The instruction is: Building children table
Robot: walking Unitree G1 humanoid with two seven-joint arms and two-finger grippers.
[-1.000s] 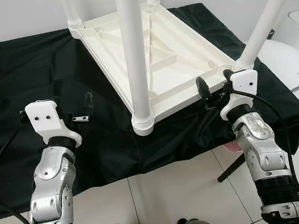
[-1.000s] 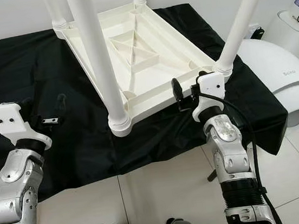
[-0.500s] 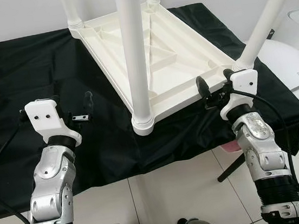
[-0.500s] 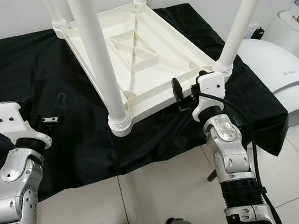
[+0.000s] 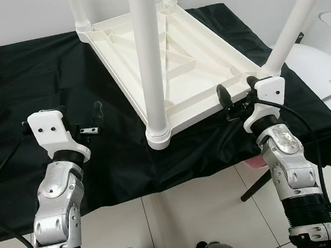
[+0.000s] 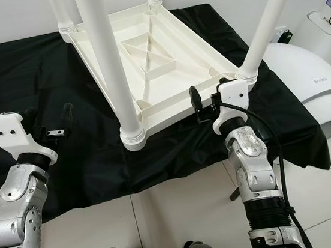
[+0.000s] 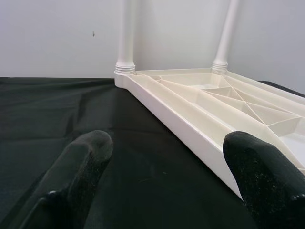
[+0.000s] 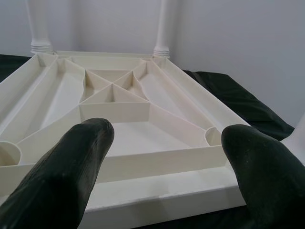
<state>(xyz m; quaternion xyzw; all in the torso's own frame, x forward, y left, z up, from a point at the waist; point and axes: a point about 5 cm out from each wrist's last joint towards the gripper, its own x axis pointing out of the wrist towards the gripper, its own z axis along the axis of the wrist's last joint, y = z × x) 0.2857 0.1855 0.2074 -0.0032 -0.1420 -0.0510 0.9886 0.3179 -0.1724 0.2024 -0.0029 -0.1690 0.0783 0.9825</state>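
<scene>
Currently: children's table (image 5: 169, 57), inverted on black cloth (image 5: 22, 87), four legs fitted. Left end effector (image 5: 83, 119) and right end effector (image 5: 234, 94) spread, empty. Risk: nudging near legs (image 5: 149, 65) tips or slides it.

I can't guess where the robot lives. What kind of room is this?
Probably a room in a home: white tiled floor, plain wall, a black cloth over a worktable holding an upside-down white table.
</scene>
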